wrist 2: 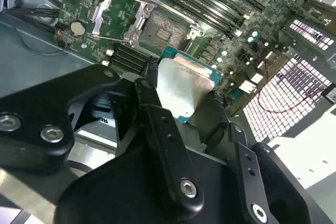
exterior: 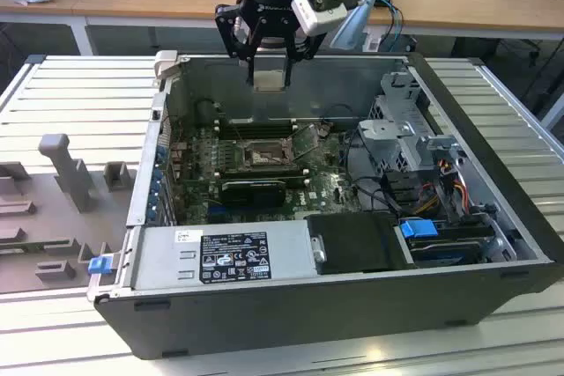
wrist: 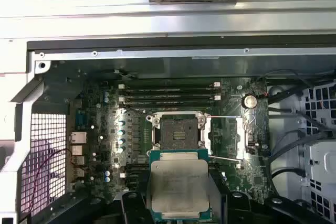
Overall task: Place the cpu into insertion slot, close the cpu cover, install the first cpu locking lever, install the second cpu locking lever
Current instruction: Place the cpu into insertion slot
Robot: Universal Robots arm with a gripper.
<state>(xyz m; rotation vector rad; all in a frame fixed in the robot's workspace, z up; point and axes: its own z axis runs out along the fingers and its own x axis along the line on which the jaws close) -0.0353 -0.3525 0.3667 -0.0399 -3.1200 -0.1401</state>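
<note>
My gripper (exterior: pixel 269 72) hangs above the open computer case, shut on the cpu (exterior: pixel 269 79), a flat silvery square chip. In both wrist views the cpu (wrist 2: pixel 184 87) (wrist: pixel 178 184) sits between the black fingers (wrist 2: pixel 152 108). The insertion slot (wrist: pixel 176 132) (wrist 2: pixel 163 32) (exterior: pixel 263 157) lies open on the green board below, its dark centre bare. The cpu cover (wrist: pixel 240 135) (wrist 2: pixel 118 11) is swung open beside the slot. Two thin lever rods (wrist: pixel 227 157) stand released by the cover.
Long black memory slots (wrist: pixel 168 94) run beside the socket. A grey power supply (exterior: pixel 220 254) and a black shroud (exterior: pixel 357 242) fill the case front. A drive cage with cables (exterior: pixel 414 151) is at the exterior view's right. A grey fixture (exterior: pixel 66 169) stands at its left.
</note>
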